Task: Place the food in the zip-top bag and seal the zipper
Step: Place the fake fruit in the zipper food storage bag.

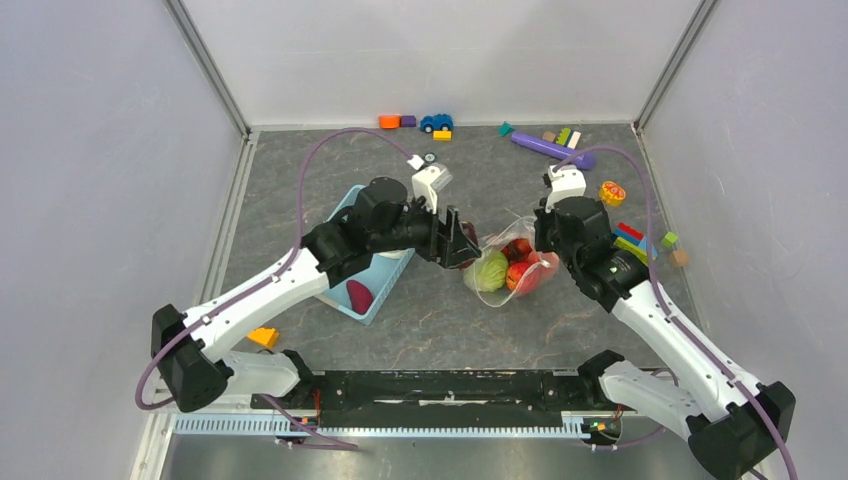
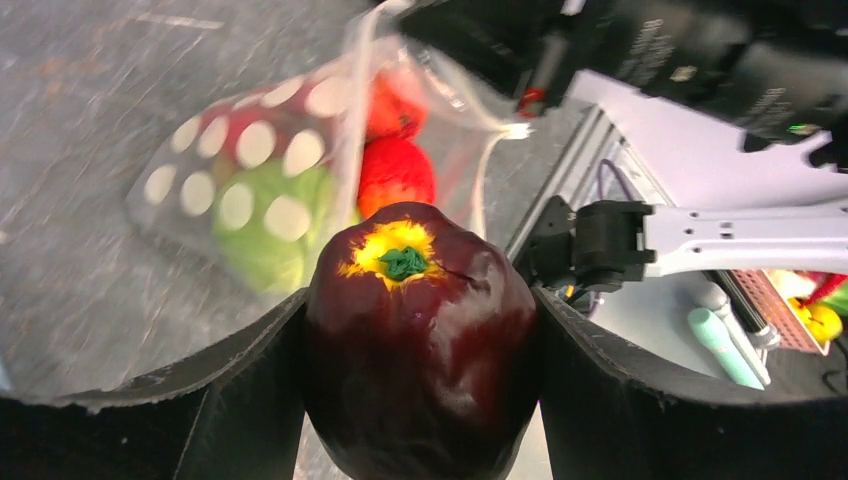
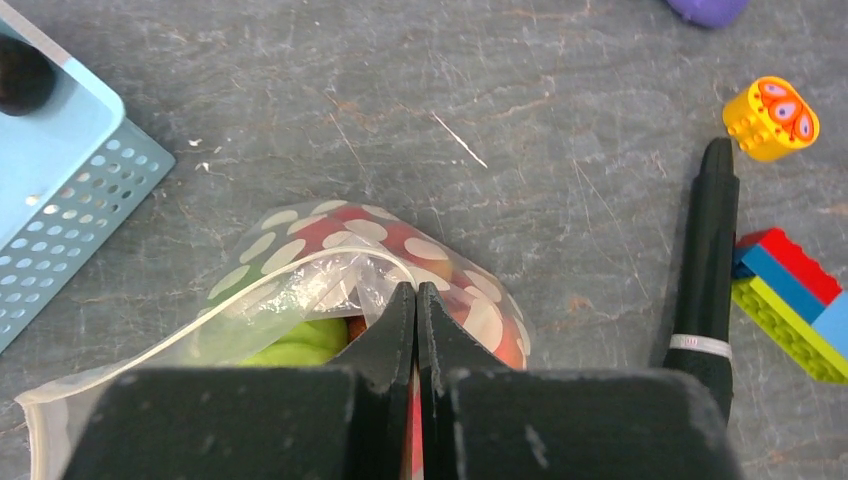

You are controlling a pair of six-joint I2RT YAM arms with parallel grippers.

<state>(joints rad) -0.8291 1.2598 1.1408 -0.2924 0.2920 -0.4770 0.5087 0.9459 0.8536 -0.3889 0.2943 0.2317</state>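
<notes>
My left gripper (image 1: 462,243) is shut on a dark maroon toy pepper (image 2: 418,340) with a yellow top and green stem, held just left of the zip-top bag (image 1: 510,265). The clear dotted bag lies at the table's middle with a green piece (image 1: 488,270) and red pieces (image 1: 522,262) inside. In the left wrist view the bag's mouth (image 2: 400,110) faces me, with red food (image 2: 396,170) inside. My right gripper (image 3: 416,295) is shut on the bag's upper edge (image 3: 330,262), holding it up. A magenta piece (image 1: 358,295) lies in the basket.
A light blue basket (image 1: 385,285) sits under my left arm. Coloured blocks (image 1: 632,240), a purple cylinder (image 1: 551,150), a toy car (image 1: 436,122) and a yellow round block (image 3: 771,118) lie at the back and right. A yellow block (image 1: 263,337) lies front left.
</notes>
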